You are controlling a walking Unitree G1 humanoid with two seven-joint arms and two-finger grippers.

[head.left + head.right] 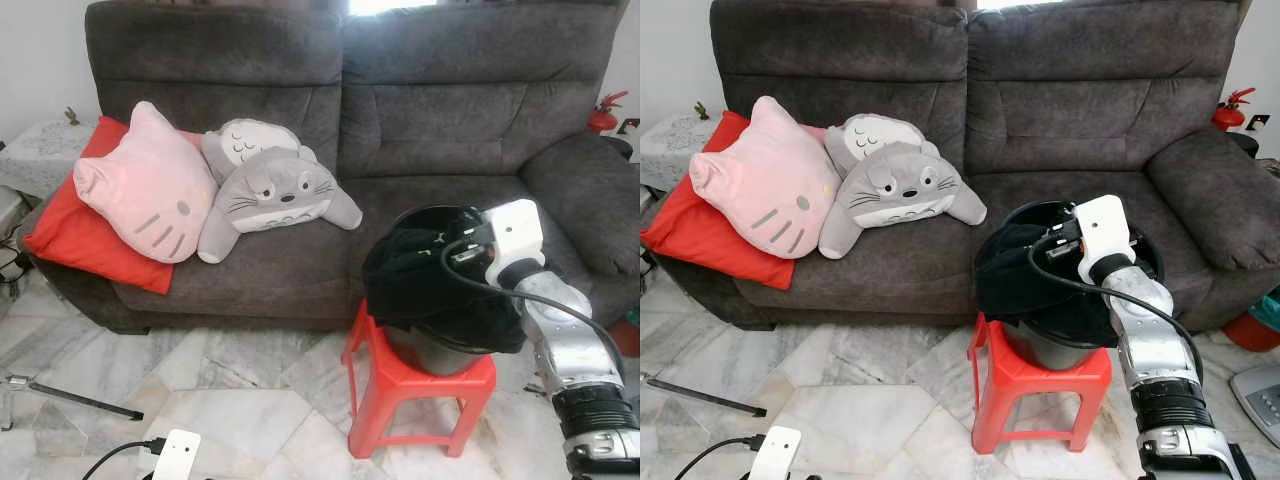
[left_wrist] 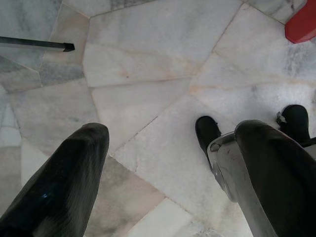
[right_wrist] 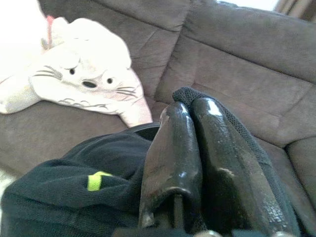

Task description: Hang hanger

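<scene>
The right gripper (image 3: 190, 111) is clenched on one black cloth (image 1: 420, 275) in one black bucket (image 1: 440, 350) on one red stool (image 1: 420, 385). The left gripper (image 2: 168, 143) hangs released above the floor (image 2: 148, 59). Two plush cats (image 1: 270, 190) and one red pillow (image 1: 145, 185) lie on the sofa (image 1: 450, 110).

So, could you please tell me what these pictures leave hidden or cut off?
- Hanger: none can be made out; the black garment covers the bucket on the red stool, hiding its contents.
- Right gripper: in the wrist view its tips are pressed into the garment, so what they pinch is hidden.
- Left gripper: open over the floor; its arm is cut off in the eye views.
</scene>
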